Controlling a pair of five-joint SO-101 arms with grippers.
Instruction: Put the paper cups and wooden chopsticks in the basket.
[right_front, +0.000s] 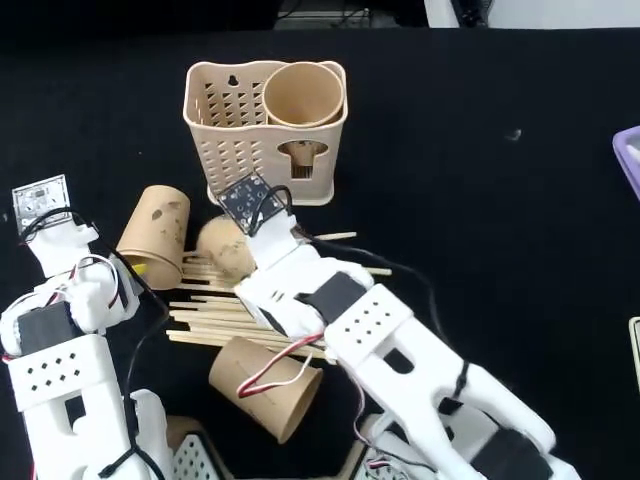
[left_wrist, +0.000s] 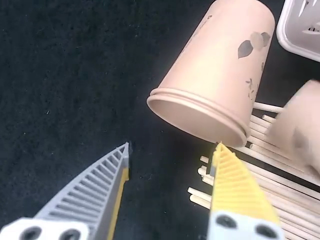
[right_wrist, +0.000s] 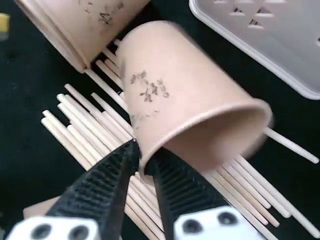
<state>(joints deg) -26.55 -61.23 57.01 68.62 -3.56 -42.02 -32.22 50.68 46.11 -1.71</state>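
Right gripper (right_wrist: 142, 155) pinches a paper cup's (right_wrist: 185, 100) rim over wooden chopsticks (right_wrist: 75, 132); left gripper (left_wrist: 171, 146), spread, faces a second cup (left_wrist: 215, 85), upper right. Overhead: basket (right_front: 230, 140), upper centre, holding a third cup (right_front: 303, 92).

Left end effector (left_wrist: 172, 150) hangs spread wide; right end effector (right_wrist: 141, 155) pinches a paper cup (right_wrist: 190, 100).

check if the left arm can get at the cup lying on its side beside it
Probably yes: the left gripper is open, the rim of the tipped cup lies just ahead, with nothing between them.
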